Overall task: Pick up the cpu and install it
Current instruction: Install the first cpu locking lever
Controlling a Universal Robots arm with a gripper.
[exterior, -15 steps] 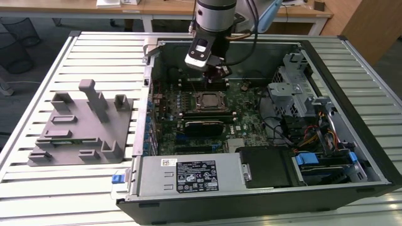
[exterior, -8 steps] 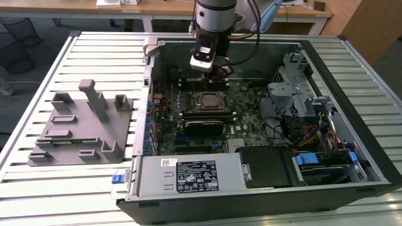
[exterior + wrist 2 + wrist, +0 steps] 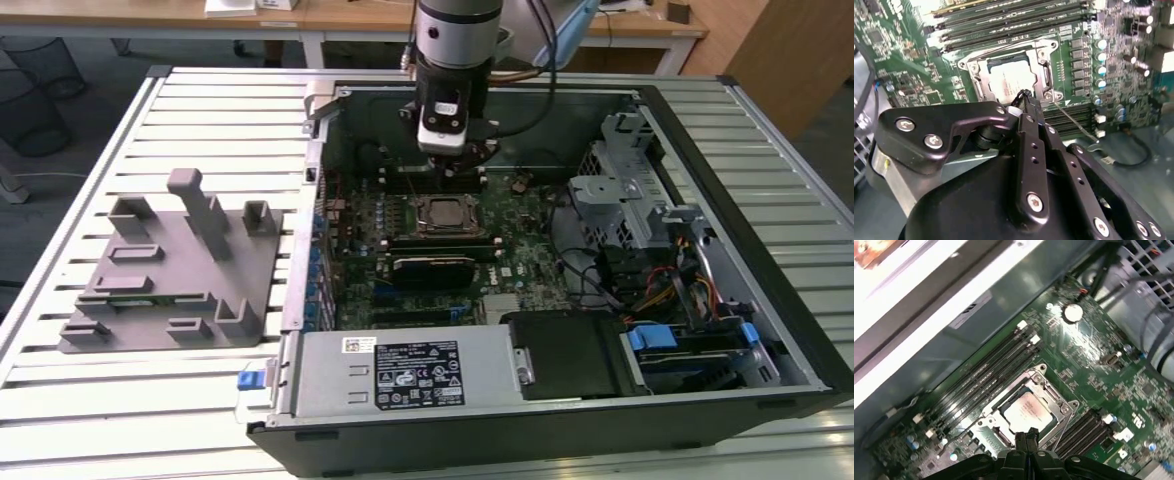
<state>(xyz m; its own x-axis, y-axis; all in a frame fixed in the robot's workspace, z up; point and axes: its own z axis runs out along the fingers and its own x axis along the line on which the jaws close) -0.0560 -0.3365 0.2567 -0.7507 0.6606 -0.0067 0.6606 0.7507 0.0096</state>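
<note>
At the exterior view's left, a grey fixture (image 3: 174,270) with upright posts stood on the slatted table (image 3: 120,400), just beside the open computer case (image 3: 787,330). Inside the case lay the green board (image 3: 527,250), with a metal box (image 3: 400,375) at its near edge. The cpu (image 3: 445,215) lay flat in the socket (image 3: 1044,75) at the middle of the board, its pale top up and the metal frame around it, with black memory slots just on its near side. The gripper (image 3: 1024,96) hung over the far side of the socket, apart from the cpu. In the first wrist view its fingers (image 3: 1021,440) were pressed together with nothing between them, and memory slots (image 3: 984,377) ran beside the socket. At the exterior view's right stood a grey drive cage (image 3: 621,200) above coloured cables (image 3: 667,290).
</note>
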